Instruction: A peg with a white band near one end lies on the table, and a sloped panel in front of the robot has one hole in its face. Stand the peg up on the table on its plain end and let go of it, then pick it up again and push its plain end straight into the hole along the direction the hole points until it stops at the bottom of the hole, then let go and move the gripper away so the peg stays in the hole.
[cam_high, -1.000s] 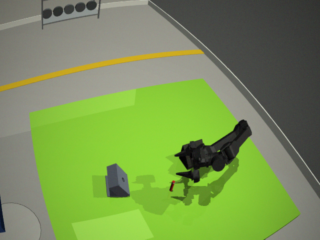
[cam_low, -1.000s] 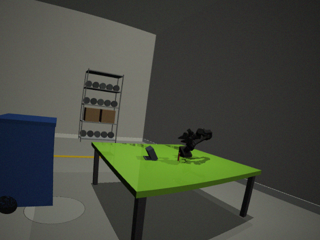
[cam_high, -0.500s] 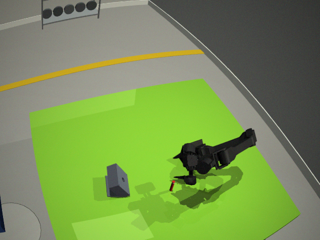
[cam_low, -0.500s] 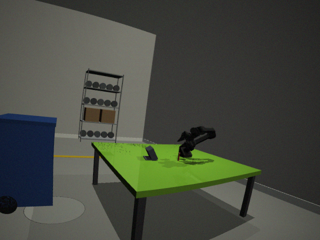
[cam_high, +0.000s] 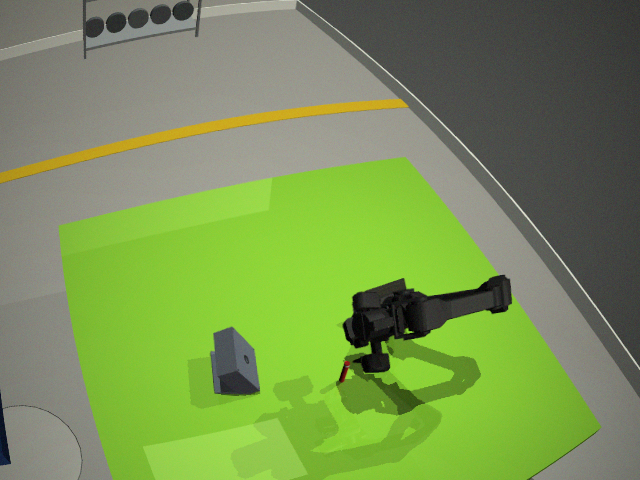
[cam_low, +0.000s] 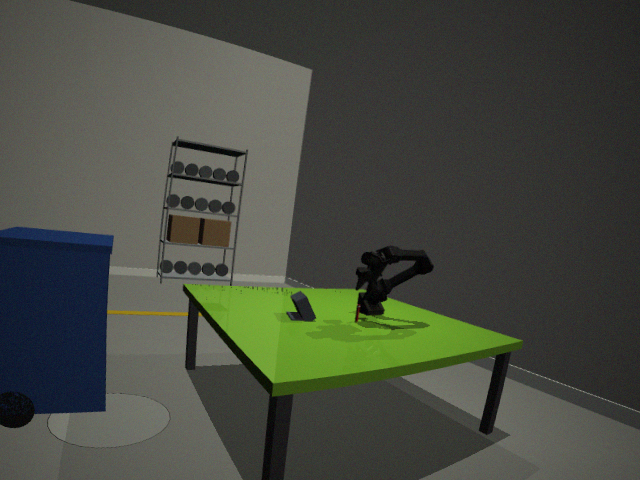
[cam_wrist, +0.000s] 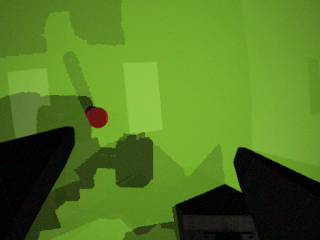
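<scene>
The red peg (cam_high: 343, 373) (cam_low: 357, 314) (cam_wrist: 97, 117) stands upright on the green table (cam_high: 310, 258) (cam_low: 330, 361), with its white-banded end up. The wrist view looks down on its red top. My gripper (cam_high: 348, 343) (cam_wrist: 156, 146) is open and empty, pointing down. In the wrist view the peg is outside the gap, just beyond the left fingertip. The fingertips are above the table; their exact height over the peg is unclear. The grey sloped panel (cam_high: 227, 356) (cam_low: 303, 305) stands apart from the peg. Its hole (cam_high: 246, 358) is empty.
Arm shadows lie around the peg. The panel is left of the peg in the top and exterior views. A blue bin (cam_low: 51, 320) and a shelf rack (cam_low: 201, 209) stand off the table.
</scene>
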